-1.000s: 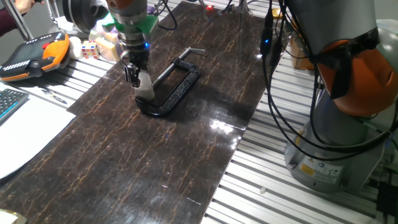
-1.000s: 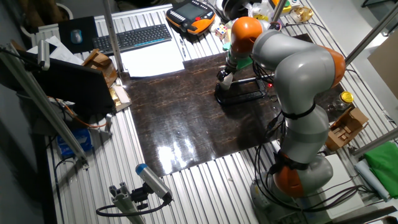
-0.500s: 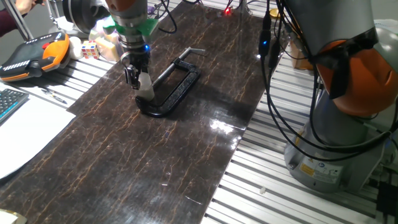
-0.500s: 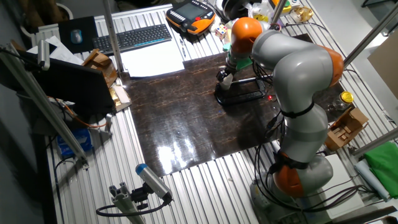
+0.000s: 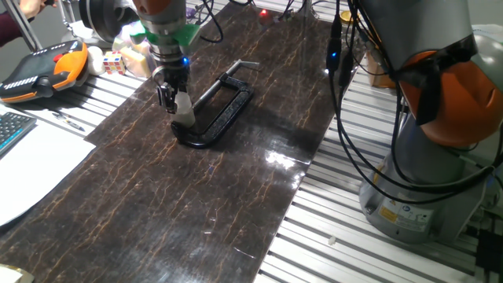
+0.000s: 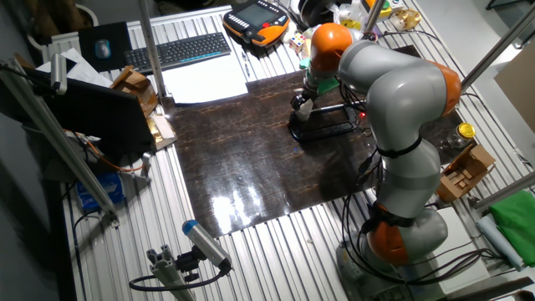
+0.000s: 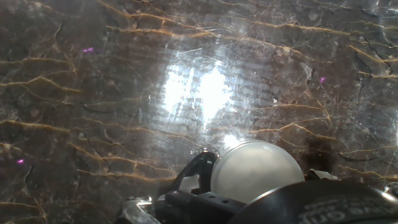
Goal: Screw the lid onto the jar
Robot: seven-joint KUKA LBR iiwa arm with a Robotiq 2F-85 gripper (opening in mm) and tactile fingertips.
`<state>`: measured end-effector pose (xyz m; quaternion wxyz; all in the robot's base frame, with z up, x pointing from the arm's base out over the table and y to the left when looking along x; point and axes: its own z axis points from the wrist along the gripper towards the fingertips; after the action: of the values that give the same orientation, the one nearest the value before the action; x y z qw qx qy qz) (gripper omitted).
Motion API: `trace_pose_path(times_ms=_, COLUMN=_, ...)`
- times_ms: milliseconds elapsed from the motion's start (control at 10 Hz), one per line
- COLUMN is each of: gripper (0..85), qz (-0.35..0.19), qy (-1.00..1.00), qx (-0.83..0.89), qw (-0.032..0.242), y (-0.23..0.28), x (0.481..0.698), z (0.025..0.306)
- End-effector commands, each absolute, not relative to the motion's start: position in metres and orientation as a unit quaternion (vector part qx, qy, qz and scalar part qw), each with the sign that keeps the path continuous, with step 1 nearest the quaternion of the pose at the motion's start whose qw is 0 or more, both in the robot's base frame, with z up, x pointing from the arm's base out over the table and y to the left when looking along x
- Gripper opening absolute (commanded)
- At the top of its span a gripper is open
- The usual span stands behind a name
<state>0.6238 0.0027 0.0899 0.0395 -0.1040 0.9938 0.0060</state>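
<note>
A small whitish jar (image 5: pixel 187 118) stands on the dark marbled table (image 5: pixel 196 204), against the near end of a black C-clamp. My gripper (image 5: pixel 174 97) comes down on it from above, open around the lid (image 5: pixel 182 102) that sits on the jar. In the hand view the lid (image 7: pixel 258 169) is a round greyish-white disc at the bottom edge. A black finger (image 7: pixel 194 174) touches its left side, and the jar's body is hidden beneath it. In the other fixed view the gripper (image 6: pixel 303 102) and the whitish jar (image 6: pixel 306 109) lie under the orange wrist.
The black C-clamp (image 5: pixel 220 108) lies right beside the jar. An orange teach pendant (image 5: pixel 43 67), a white sheet (image 5: pixel 31 169) and a keyboard (image 6: pixel 180 50) border the table. The robot's base (image 5: pixel 428 157) stands at the right. A yellow-lidded jar (image 6: pixel 465 131) sits at the table's far right end.
</note>
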Motion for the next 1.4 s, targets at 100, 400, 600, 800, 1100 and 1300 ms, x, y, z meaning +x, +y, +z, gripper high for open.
trace_pose_path(times_ms=100, gripper=85.0, qz=0.005, qy=0.994, qx=-0.102, qw=0.041, y=0.0026, x=0.6237, z=0.0897)
trace_pose_path(times_ms=400, gripper=85.0, qz=0.001, qy=0.994, qx=-0.1, qw=0.042, y=0.0028, x=0.6242, z=0.0883)
trace_pose_path(times_ms=600, gripper=85.0, qz=0.002, qy=0.994, qx=-0.1, qw=0.042, y=0.0031, x=0.6253, z=0.0846)
trace_pose_path(times_ms=800, gripper=85.0, qz=0.003, qy=0.994, qx=-0.1, qw=0.042, y=0.0029, x=0.6256, z=0.0837)
trace_pose_path(times_ms=1100, gripper=85.0, qz=0.003, qy=0.994, qx=-0.1, qw=0.044, y=0.0024, x=0.6251, z=0.0824)
trace_pose_path(times_ms=1300, gripper=85.0, qz=0.003, qy=0.994, qx=-0.101, qw=0.043, y=0.002, x=0.6247, z=0.0827)
